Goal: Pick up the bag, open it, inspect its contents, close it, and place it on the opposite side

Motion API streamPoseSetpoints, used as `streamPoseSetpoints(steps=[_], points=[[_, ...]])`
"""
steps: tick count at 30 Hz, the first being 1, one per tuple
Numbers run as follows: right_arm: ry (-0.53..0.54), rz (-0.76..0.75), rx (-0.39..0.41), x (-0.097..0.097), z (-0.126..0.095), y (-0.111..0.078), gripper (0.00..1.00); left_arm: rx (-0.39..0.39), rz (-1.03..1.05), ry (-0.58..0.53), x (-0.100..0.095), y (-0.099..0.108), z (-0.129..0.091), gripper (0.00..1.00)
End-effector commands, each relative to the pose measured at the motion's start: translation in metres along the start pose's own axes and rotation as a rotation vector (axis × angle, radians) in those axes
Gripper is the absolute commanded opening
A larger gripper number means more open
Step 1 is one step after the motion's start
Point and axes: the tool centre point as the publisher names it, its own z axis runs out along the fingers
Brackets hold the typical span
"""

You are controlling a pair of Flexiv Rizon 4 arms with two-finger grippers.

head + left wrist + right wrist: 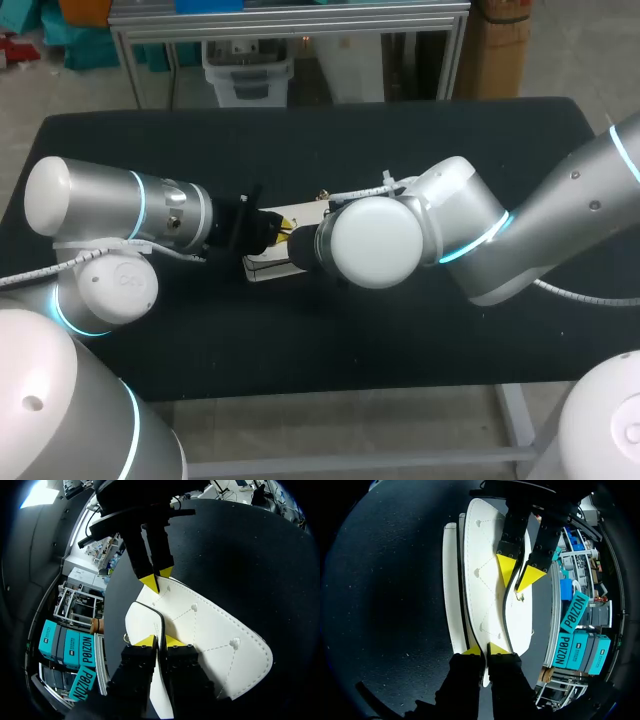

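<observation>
A white bag (pixel 268 268) with black edging and dotted stitching lies flat on the black table, between my two arms. In the left wrist view the bag (pixel 210 625) stretches ahead, and my left gripper (pixel 159 641) is shut on the black edge of its white flap. My right gripper (pixel 157 577) faces it from the far side. The right wrist view shows the bag (pixel 485 555) lengthwise, with my right gripper (pixel 485 650) shut on its near black-edged rim and my left gripper (pixel 519 572) pinching the black-edged flap opposite. From above, my right wrist hides its own fingers.
The black table (pixel 400 150) stretches wide on all sides of the bag, bare at the back and right. Both arms meet over its middle, the left arm (pixel 110 200) low across the left half and the right arm (pixel 540 230) across the right half.
</observation>
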Motion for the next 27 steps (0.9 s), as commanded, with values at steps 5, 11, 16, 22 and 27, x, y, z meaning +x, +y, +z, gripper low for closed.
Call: streamPoseSetpoints(steps=[5, 11, 16, 22, 27], points=[[0.006, 0.001, 0.01, 0.0, 0.007, 0.0, 0.0, 0.001, 0.024, 0.047, 0.01, -0.001, 0.012, 0.0], [0.008, -0.003, 0.008, 0.0, 0.008, 0.002, 0.0, -0.015, 0.016, 0.072, 0.01, 0.001, 0.021, 0.0], [0.007, -0.002, 0.009, 0.0, 0.008, 0.002, 0.0, -0.031, -0.02, 0.044, 0.011, 0.01, 0.008, 0.0], [0.006, -0.001, 0.011, 0.0, 0.008, 0.001, 0.0, -0.002, -0.07, 0.003, 0.01, 0.02, -0.017, 0.0], [0.008, -0.001, 0.012, -0.001, 0.008, 0.001, 0.0, 0.003, -0.045, 0.053, 0.014, 0.014, -0.01, 0.0]])
